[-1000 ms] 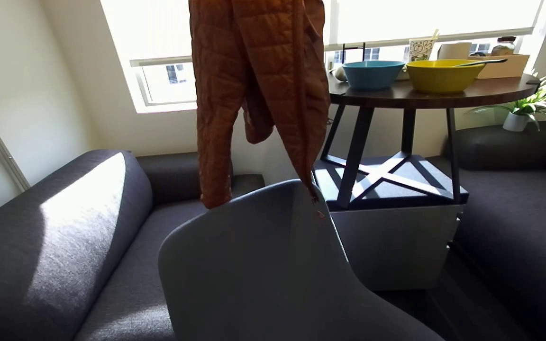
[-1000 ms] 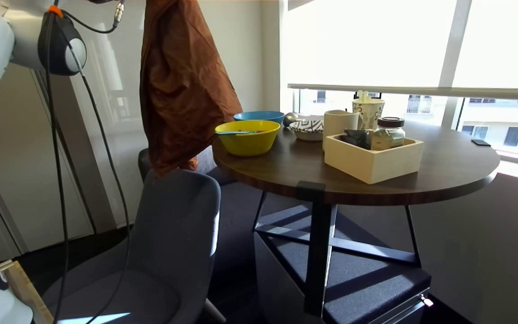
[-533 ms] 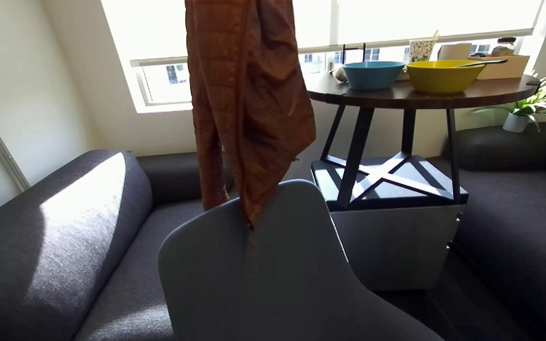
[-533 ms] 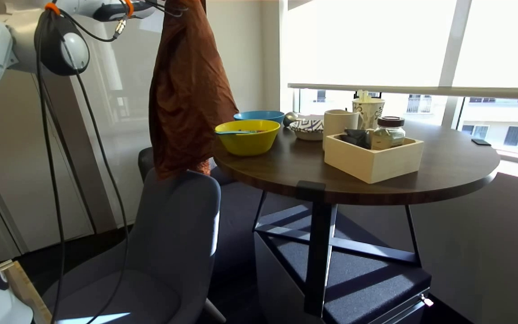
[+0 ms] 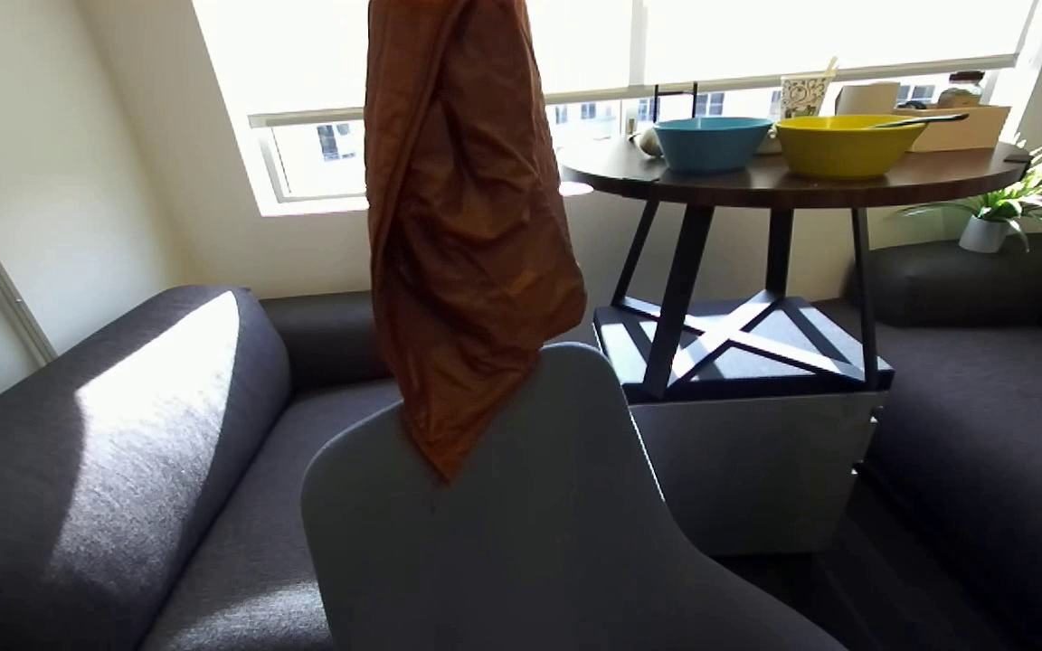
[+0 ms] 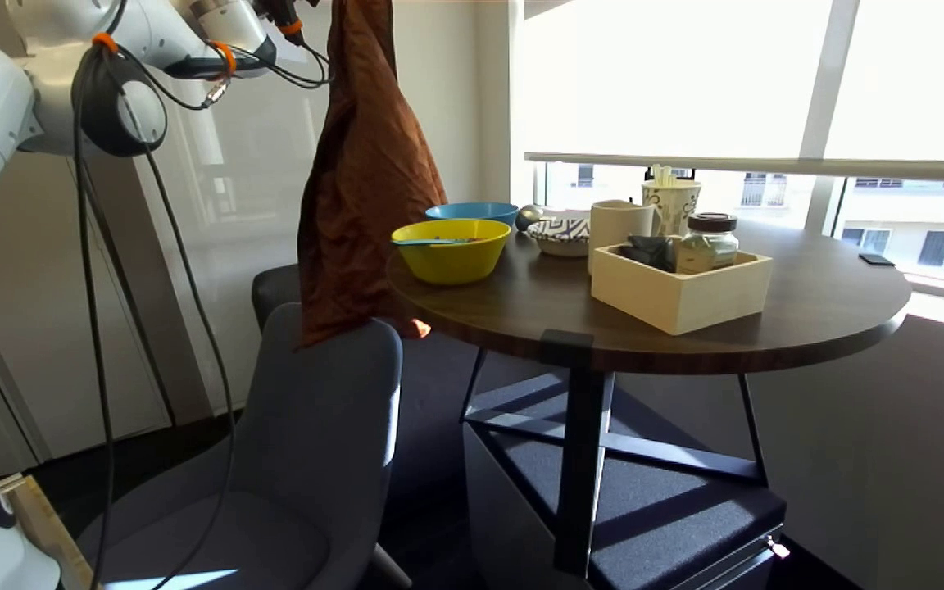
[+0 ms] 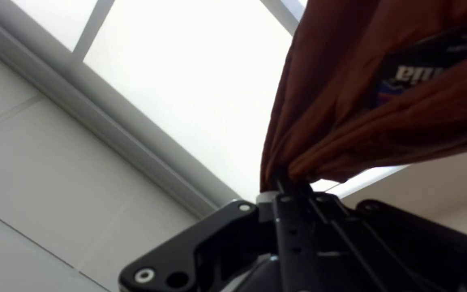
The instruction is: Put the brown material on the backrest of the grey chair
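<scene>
The brown material [image 5: 476, 226], a jacket-like cloth, hangs down from above in both exterior views [image 6: 369, 188]. Its pointed lower end overlaps the top of the backrest of the grey chair [image 5: 503, 542], which also shows in an exterior view [image 6: 316, 401]. A lit corner of the cloth shows past the backrest's right edge there. I cannot tell whether cloth and backrest touch. In the wrist view my gripper [image 7: 292, 182] is shut on the bunched top of the material [image 7: 310, 93]; a dark label shows on it. The fingertips are partly hidden in the folds.
A round table [image 6: 816, 287] stands beside the chair, with a yellow bowl [image 6: 451, 254], a blue bowl [image 5: 711, 145] and a wooden box [image 6: 681, 287] on it. The cloth hangs close to the yellow bowl in an exterior view. Grey sofas [image 5: 123, 434] stand behind.
The material has moved left in an exterior view, turned, and its tip hangs lower across the backrest. In an exterior view the arm has come lower and the cloth has shifted right.
</scene>
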Robot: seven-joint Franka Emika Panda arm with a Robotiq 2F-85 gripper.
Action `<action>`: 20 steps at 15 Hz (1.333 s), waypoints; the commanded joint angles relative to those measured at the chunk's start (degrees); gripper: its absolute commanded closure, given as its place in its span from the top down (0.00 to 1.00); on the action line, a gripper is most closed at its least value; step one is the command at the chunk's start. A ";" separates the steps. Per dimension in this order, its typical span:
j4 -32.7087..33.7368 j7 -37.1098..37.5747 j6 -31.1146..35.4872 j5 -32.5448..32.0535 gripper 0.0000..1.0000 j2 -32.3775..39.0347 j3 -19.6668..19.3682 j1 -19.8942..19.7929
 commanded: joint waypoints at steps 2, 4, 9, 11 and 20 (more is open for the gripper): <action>3.75 -2.60 -1.43 5.25 0.03 3.22 -3.81 1.56; 3.75 -2.62 -2.06 5.46 0.03 3.67 -4.10 1.68; 0.36 -1.29 -1.83 4.84 0.01 2.07 -4.59 1.77; 5.74 2.30 -6.01 5.37 0.01 6.27 -5.48 3.13; 1.99 6.54 -7.33 13.36 0.01 6.51 -7.00 3.37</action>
